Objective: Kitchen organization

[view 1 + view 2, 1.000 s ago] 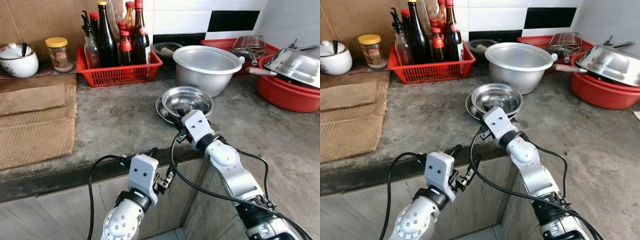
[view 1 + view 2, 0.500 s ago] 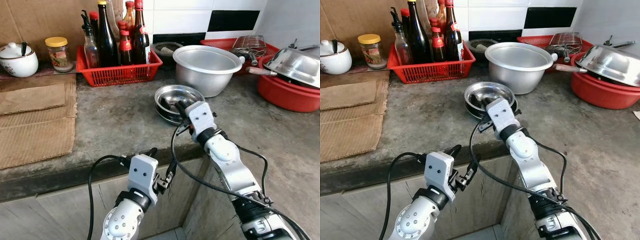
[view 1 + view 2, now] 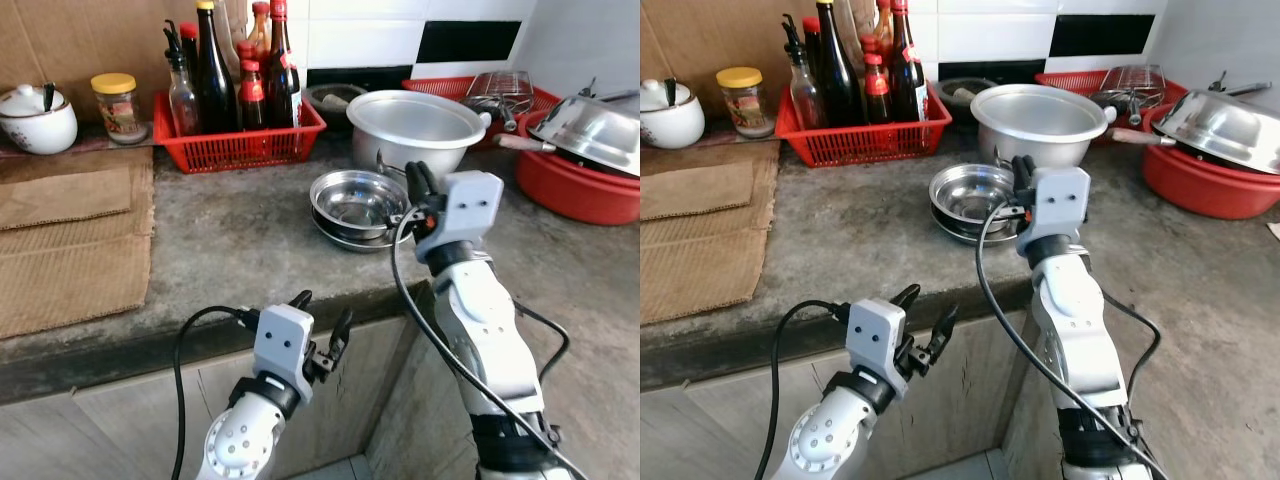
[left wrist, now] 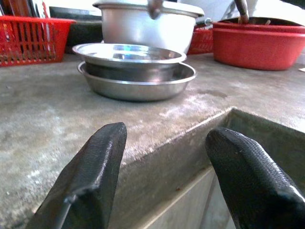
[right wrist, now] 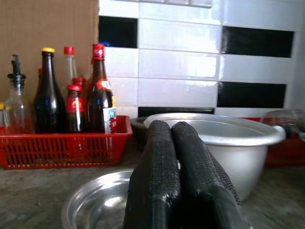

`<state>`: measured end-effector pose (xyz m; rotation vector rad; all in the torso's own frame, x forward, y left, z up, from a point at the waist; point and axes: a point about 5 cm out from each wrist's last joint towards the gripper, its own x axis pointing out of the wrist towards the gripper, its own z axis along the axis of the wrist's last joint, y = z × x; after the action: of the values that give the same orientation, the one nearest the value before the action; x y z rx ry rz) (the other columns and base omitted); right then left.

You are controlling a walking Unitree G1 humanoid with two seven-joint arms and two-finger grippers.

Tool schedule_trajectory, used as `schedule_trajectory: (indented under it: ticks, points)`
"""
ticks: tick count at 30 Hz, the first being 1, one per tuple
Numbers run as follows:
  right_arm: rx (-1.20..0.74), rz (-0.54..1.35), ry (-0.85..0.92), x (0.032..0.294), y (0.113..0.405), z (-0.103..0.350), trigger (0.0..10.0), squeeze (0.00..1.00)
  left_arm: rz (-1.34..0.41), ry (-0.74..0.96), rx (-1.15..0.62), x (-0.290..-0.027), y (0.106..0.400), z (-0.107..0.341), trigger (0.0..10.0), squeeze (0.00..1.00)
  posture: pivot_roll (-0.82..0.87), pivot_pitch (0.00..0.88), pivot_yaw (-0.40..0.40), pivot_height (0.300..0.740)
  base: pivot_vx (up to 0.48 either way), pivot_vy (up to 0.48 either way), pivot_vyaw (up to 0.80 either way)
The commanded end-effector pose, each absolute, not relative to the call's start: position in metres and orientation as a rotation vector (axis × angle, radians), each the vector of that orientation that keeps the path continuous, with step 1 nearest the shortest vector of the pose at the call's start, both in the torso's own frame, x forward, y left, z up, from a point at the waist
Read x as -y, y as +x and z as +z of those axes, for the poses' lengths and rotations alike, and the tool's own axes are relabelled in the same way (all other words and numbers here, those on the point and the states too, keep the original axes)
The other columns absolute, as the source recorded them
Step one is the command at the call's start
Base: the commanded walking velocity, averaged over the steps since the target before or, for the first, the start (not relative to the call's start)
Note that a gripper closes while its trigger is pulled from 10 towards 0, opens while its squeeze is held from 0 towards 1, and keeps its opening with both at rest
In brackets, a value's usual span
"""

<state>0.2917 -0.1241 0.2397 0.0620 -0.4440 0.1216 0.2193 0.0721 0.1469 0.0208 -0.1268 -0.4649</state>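
Right wrist view: my right fingers [image 5: 178, 157] clenched on a thin metal utensil above the stacked steel bowls [image 3: 357, 203]; light, slippery, best pinched at the rim.

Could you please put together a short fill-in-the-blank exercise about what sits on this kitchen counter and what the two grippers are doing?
1. The bottles stand in a basket coloured ____.
2. The small steel bowl rests in a steel ____.
3. The right gripper has its fingers ____.
4. The left gripper, at the counter edge, has its fingers ____.

Missing words: red; plate; shut; open
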Motion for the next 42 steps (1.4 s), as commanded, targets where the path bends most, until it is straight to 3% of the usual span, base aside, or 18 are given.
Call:
schedule_trajectory:
  ticks: [1, 7, 33, 42]
  points:
    - [0.444, 0.078, 0.081, 0.133, 0.282, 0.242, 0.0, 0.00, -0.471, 0.026, 0.134, -0.072, 0.221, 0.147, 10.0, 0.00, 0.12, 0.006, -0.066, 0.740, 0.000, 0.000, 0.00]
    - [0.372, 0.013, 0.098, 0.140, 0.273, 0.227, 0.0, 0.00, -0.477, 0.028, 0.134, -0.071, 0.224, 0.146, 10.0, 0.00, 0.11, 0.000, -0.057, 0.740, 0.000, 0.000, -0.23]
    - [0.318, -0.006, 0.092, 0.131, 0.267, 0.223, 0.0, 0.00, -0.457, 0.068, 0.159, -0.074, 0.234, 0.147, 10.0, 0.00, 0.10, 0.000, -0.036, 0.740, -0.028, 0.288, -0.80]
    - [0.320, -0.026, 0.081, 0.132, 0.266, 0.224, 0.0, 0.00, -0.469, 0.102, 0.170, -0.074, 0.235, 0.147, 10.0, 0.00, 0.10, 0.000, -0.028, 0.740, 0.029, -0.092, -0.80]
